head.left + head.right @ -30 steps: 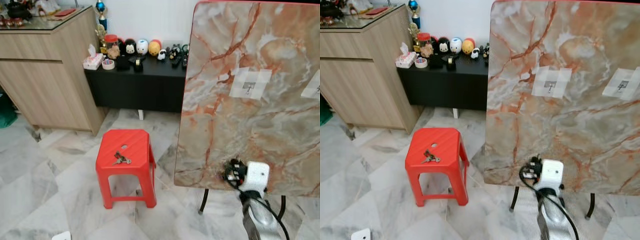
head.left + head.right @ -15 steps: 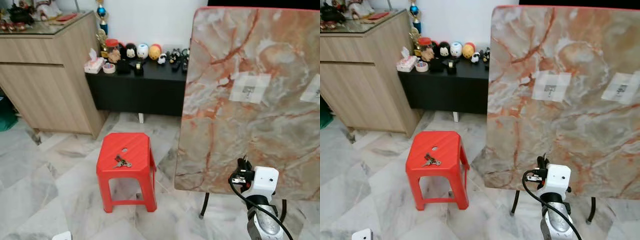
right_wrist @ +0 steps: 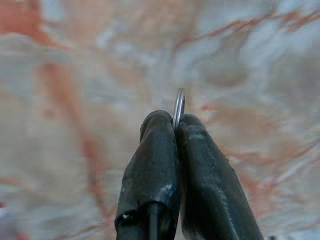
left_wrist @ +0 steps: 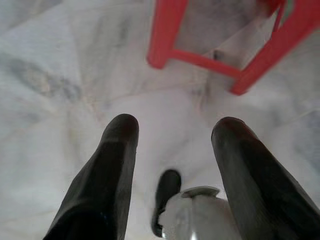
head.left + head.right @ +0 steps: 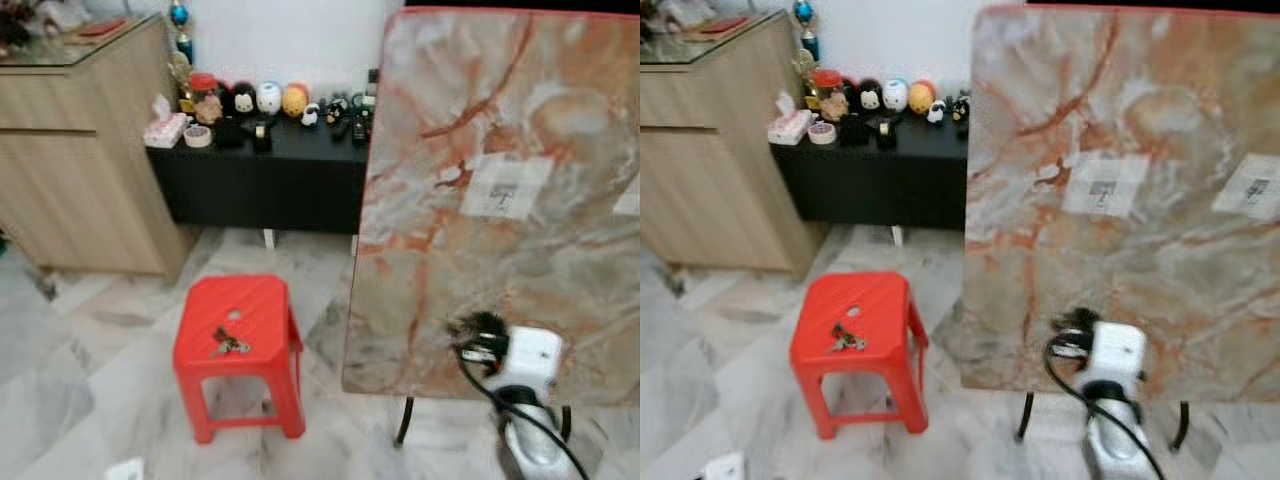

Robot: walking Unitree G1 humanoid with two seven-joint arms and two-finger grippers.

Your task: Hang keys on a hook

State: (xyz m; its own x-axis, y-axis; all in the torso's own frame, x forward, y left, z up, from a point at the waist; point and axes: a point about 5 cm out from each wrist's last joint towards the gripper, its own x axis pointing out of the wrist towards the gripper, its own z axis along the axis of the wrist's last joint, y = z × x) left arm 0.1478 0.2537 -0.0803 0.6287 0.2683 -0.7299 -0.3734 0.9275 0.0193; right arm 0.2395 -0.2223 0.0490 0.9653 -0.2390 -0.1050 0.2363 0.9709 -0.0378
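Keys point(image 5: 230, 343) lie on the seat of a red stool point(image 5: 238, 352), toward its middle, well off to the robot's left on the marble floor point(image 5: 80, 370). A thin metal ring point(image 3: 178, 107) shows edge-on between the closed jaws of the right gripper point(image 3: 175, 125) — pinched there, it appears, though what hangs from it cannot be made out. That gripper faces an upright marble-patterned board point(image 5: 500, 190), raised before the board's lower edge. A hook point(image 5: 1101, 187) sits on a pale patch above and slightly right of the jaws, so the coming move is judged to be a lift up the board's face; a second patch point(image 5: 1252, 187) lies toward the right edge. The left gripper point(image 4: 170, 130), jaws spread, hangs low over the floor beside the stool's legs — the nearer arm to the loose keys. Open floor separates stool and board.
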